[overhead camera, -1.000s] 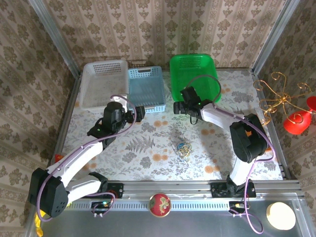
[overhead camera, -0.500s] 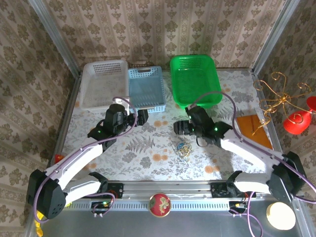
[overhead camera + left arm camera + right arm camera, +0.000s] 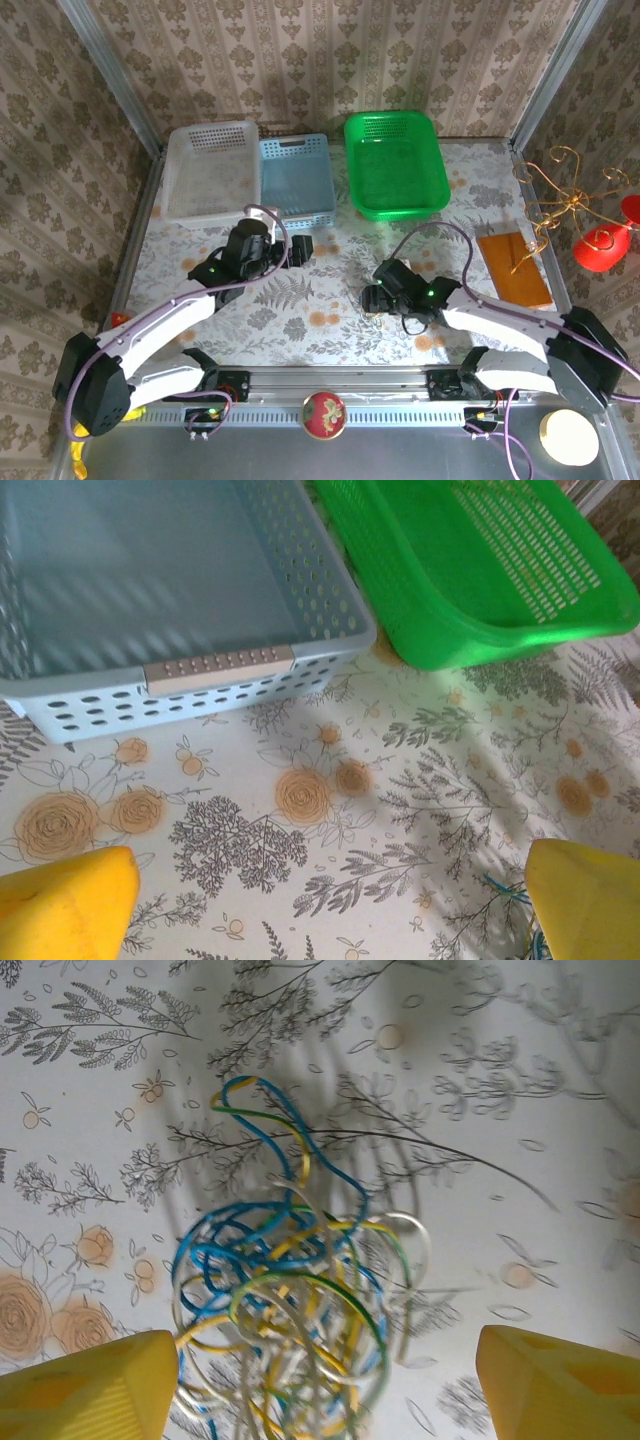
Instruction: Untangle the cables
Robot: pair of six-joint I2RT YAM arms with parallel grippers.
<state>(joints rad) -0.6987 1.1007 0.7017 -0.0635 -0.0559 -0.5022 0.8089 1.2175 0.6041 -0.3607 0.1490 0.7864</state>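
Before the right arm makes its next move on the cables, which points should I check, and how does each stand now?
1. Cables between the right gripper fingers: ok.
2. Right gripper open wider than the tangle: ok.
3. Left gripper open, ready to help: ok.
4. Cables separated: not ok, one bunch.
5. Fingers low enough to grip: cannot tell.
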